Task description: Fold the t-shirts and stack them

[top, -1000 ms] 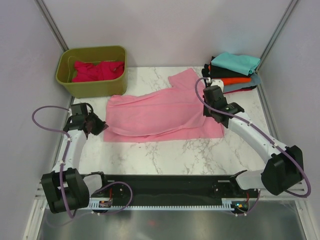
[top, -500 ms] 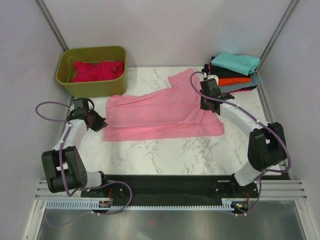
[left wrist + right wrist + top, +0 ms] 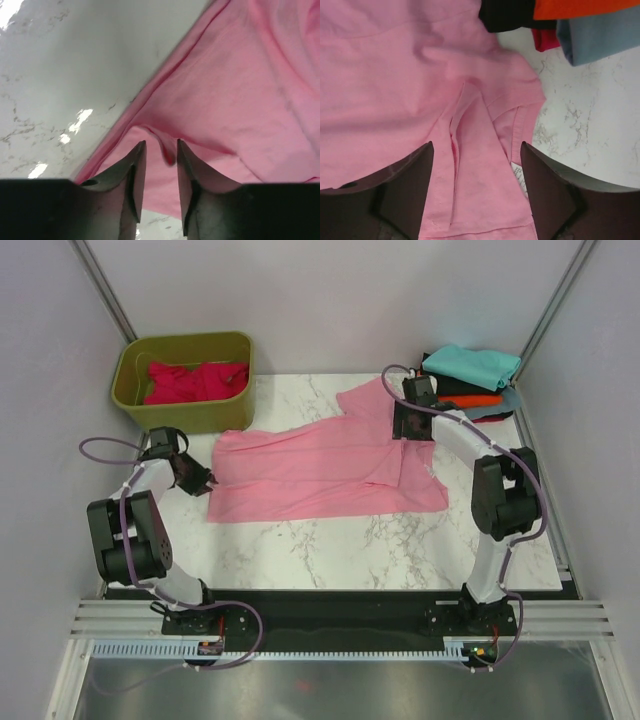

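The left end effector (image 3: pixel 160 146) stands only narrowly parted, with a small raised fold of the light pink t-shirt (image 3: pixel 240 100) between its fingers but not pinched, at the shirt's left edge. The right end effector (image 3: pixel 477 150) gapes wide and holds nothing, poised over a folded-in strip near the sleeve at the shirt's right end. The shirt lies spread across the middle of the table (image 3: pixel 330 550). The folded shirts (image 3: pixel 472 365) are stacked in the far right corner, teal on top. A crimson shirt (image 3: pixel 195 380) lies in the green tub (image 3: pixel 185 415) at the far left corner.

shirt stack (image 3: pixel 478 380) crowds right pincer (image 3: pixel 411 426)
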Controlling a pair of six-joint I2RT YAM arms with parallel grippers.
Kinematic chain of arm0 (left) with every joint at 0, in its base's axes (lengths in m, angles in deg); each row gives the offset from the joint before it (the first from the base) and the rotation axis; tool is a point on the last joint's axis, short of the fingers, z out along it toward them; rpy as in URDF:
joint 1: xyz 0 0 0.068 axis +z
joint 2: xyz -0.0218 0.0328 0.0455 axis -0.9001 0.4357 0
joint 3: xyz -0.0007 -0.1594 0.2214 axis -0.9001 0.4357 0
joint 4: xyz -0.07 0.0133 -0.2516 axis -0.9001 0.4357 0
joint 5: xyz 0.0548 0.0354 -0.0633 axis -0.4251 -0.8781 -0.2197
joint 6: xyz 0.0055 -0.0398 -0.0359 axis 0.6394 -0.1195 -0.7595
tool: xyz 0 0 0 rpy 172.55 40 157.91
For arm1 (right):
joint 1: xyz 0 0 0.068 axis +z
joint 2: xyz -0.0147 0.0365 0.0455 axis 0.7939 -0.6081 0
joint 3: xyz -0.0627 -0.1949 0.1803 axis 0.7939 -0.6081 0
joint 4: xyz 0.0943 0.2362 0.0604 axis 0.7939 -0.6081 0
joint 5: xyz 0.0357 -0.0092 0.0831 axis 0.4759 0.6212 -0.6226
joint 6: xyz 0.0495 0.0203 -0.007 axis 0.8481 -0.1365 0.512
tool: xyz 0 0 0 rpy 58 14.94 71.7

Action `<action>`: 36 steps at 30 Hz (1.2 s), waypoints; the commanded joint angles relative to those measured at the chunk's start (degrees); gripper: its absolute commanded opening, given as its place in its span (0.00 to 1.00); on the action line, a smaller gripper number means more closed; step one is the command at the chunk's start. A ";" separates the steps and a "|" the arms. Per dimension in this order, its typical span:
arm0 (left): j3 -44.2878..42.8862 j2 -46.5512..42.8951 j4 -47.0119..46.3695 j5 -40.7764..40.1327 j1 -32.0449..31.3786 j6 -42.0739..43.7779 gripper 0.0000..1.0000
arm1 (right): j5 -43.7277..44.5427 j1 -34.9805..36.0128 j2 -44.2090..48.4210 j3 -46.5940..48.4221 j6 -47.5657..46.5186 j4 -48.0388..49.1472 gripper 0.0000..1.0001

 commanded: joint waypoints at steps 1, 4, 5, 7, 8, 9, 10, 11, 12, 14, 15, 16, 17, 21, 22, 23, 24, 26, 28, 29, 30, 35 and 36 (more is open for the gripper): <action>-4.99 2.53 0.45 4.19 1.39 0.02 0.42 | 0.07 -1.73 -1.36 9.17 -1.46 -3.61 0.80; -7.54 1.92 3.51 3.87 2.36 2.39 0.57 | 0.08 -2.08 0.65 10.70 -1.64 -5.73 0.81; -8.33 1.31 5.01 2.55 2.36 3.53 0.58 | -0.45 -2.08 3.62 9.56 -1.12 -5.65 0.81; -9.13 -2.47 7.21 -1.22 2.36 5.82 0.61 | -4.03 -2.00 8.80 4.40 1.25 -4.86 0.81; -8.95 -4.13 7.66 -2.02 2.10 6.43 0.62 | -6.41 -2.00 10.23 2.28 3.44 -4.59 0.80; -7.91 -8.15 7.75 -2.47 2.01 7.22 0.62 | -9.91 -2.00 11.72 -0.18 4.50 -3.98 0.80; -7.12 -9.85 7.75 -1.69 1.32 7.49 0.66 | -15.86 -1.82 14.35 -6.12 5.38 -1.63 0.79; -6.41 -12.04 7.93 -1.42 0.79 8.01 0.68 | -19.05 -1.47 15.42 -9.14 6.96 -0.30 0.78; -4.75 -15.63 8.27 -0.20 0.26 9.06 0.68 | -20.48 -1.21 16.38 -12.04 7.50 1.80 0.77; -1.16 -20.04 8.54 1.48 -1.06 10.48 0.64 | -22.16 -0.68 18.06 -18.38 8.81 2.96 0.73; 0.44 -22.15 8.54 1.83 -1.59 10.83 0.63 | -22.77 -0.50 18.32 -19.88 9.43 3.66 0.72; 2.10 -26.87 8.28 1.92 -2.11 11.27 0.63 | -24.00 -0.50 18.24 -22.24 9.78 5.15 0.70; 4.82 -28.65 8.10 2.01 -2.29 12.40 0.63 | -24.88 -0.33 17.98 -22.96 10.13 5.60 0.66; 6.87 -36.04 9.59 5.51 -2.47 16.10 0.61 | -27.88 0.90 15.52 -24.02 11.37 6.92 0.62; 7.04 -37.10 9.68 6.40 -2.47 16.45 0.61 | -27.44 1.17 14.38 -23.85 11.37 6.92 0.61; 7.74 -39.20 9.60 6.84 -2.73 16.28 0.61 | -26.65 1.34 13.76 -23.85 11.46 6.83 0.59; 8.36 -40.17 9.16 6.76 -2.82 16.19 0.61 | -26.47 1.43 13.15 -23.76 11.63 6.92 0.58; 9.59 -41.67 8.46 5.79 -2.91 16.02 0.60 | -26.12 1.43 11.65 -23.58 12.07 7.36 0.56; 9.59 -41.59 8.28 6.31 -2.91 16.02 0.61 | -25.33 1.61 10.51 -23.41 12.42 7.71 0.54; 9.42 -41.24 8.10 6.84 -2.91 16.28 0.61 | -25.07 1.61 10.24 -23.23 12.34 7.71 0.53; 9.42 -40.46 8.10 8.06 -3.00 16.37 0.61 | -24.11 1.52 9.98 -23.14 12.25 7.71 0.52; 9.59 -39.22 8.10 9.57 -3.52 16.55 0.60 | -21.90 1.70 9.45 -22.36 11.63 7.45 0.52; 9.50 -39.39 8.10 9.39 -3.61 16.55 0.60 | -21.55 1.61 9.28 -21.92 11.55 7.45 0.52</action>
